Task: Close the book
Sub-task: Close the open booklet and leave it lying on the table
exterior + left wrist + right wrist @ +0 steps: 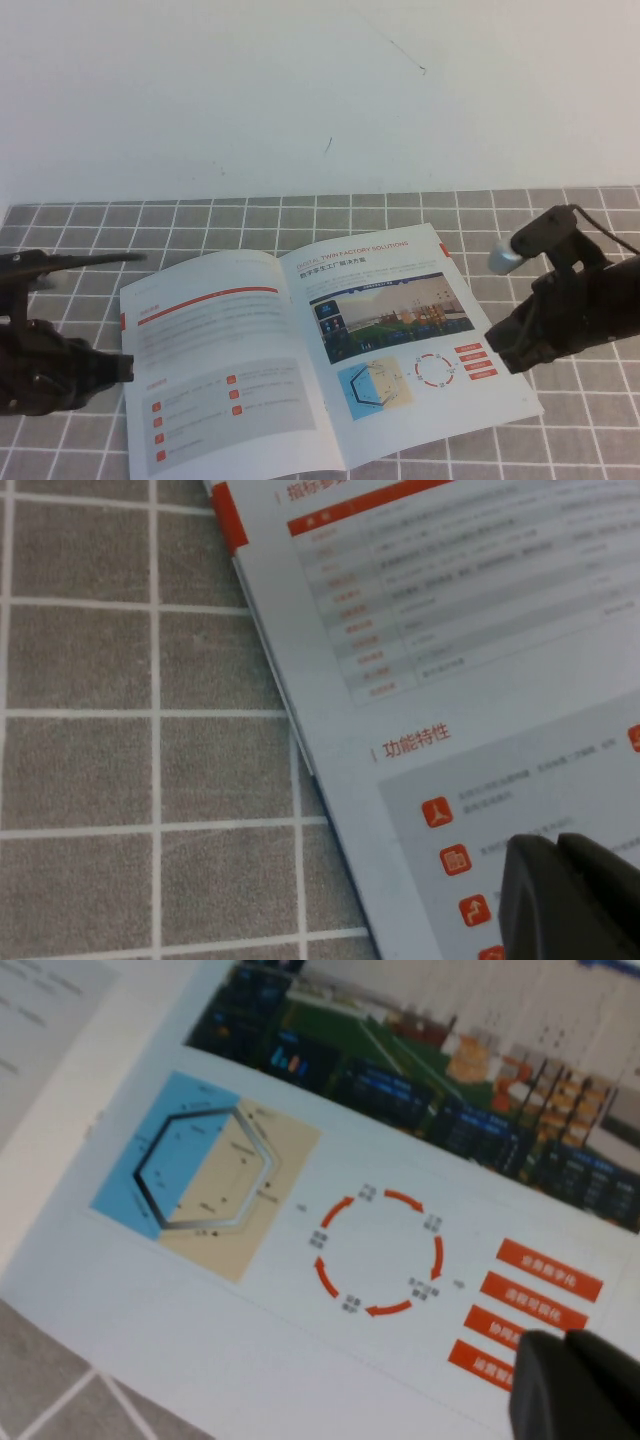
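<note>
Flanking book (pixel 262 345) edges (open): left end effector (pixel 120 368), right end effector (pixel 498 352).

- high view looks down from the robot's side, far enough back to take in the whole open book (pixel 250 340) and the checked table (pixel 250 215).
- left wrist view is close over the book's left page edge, past the left gripper (pixel 556 868).
- right wrist view is close over the right page, past the right gripper (pixel 562 1365).
- all three views share the book.
</note>
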{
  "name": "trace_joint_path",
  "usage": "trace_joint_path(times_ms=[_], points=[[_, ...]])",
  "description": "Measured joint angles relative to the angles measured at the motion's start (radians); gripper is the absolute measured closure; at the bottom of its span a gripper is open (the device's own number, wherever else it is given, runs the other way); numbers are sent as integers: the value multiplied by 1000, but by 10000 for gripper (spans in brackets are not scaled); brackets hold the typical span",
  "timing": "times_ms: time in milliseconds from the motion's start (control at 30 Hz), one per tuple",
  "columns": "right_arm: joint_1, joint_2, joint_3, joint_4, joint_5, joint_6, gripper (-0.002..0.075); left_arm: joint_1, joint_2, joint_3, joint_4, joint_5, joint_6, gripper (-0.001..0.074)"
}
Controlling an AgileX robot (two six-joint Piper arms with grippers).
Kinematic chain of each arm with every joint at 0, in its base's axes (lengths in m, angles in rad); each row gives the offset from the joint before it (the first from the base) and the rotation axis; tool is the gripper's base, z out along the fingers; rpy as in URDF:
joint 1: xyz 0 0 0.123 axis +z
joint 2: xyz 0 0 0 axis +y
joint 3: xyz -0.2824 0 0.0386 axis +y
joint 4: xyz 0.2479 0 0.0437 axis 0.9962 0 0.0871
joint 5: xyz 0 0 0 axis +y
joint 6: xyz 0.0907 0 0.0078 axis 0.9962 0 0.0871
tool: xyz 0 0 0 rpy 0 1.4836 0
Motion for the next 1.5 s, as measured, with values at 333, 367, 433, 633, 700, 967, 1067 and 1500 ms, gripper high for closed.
trace_joint_path(times_ms=[333,367,433,633,700,967,1067,1500], points=[[2,152,-2,-2,-47,0,729,0,149,0,43,-67,0,738],[2,160,-2,-2,-47,0,729,0,165,0,50,-78,0,738],[2,173,-4,-2,-47,0,729,0,192,-1,57,-94,0,738],[2,186,-14,0,-37,0,729,0,260,-4,59,-128,0,738],[2,186,-14,0,-35,0,729,0,281,-6,59,-134,0,738],[2,188,-17,0,-25,0,729,0,367,-6,39,-180,-24,738],[2,190,-18,0,-21,0,729,4,381,-12,2,-182,-32,738],[2,196,-22,7,69,0,729,-109,403,-27,-218,-160,20,738]])
